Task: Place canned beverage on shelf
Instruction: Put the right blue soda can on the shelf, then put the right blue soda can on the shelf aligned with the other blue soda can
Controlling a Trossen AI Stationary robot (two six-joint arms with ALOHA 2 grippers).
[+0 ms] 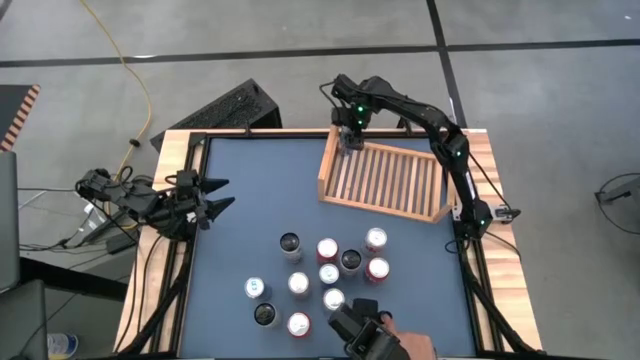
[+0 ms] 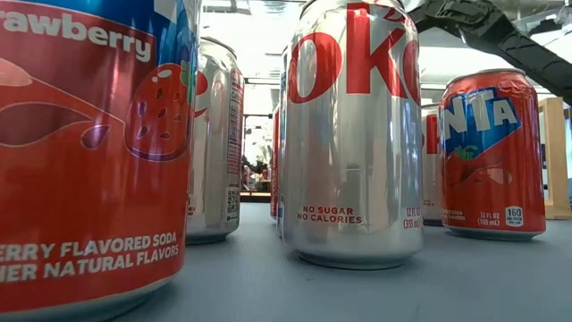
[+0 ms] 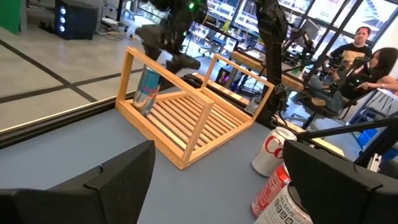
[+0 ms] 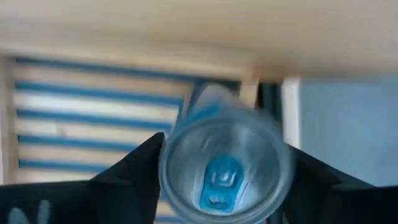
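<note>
I had the right gripper point(image 1: 351, 137) up over the far left corner of the shelf point(image 1: 385, 180), and under it a silver and blue can point(image 3: 147, 91) stood upright on the slats, tucked into that corner beside the side boards. From the right wrist the can's top point(image 4: 225, 168) sat squarely between my two dark fingers point(image 4: 134, 167), very close on either side, but I could not tell whether they pinched the can or had let go. The left gripper point(image 1: 222, 197) waited at the table's left edge, jaws apart with nothing between them, well away from the shelf. The other cans point(image 1: 328, 273) stood clustered on the blue table point(image 1: 240, 230) near the front, apart from the shelf. A person's hand point(image 1: 385, 322) showed at the near edge, close by those cans.
</note>
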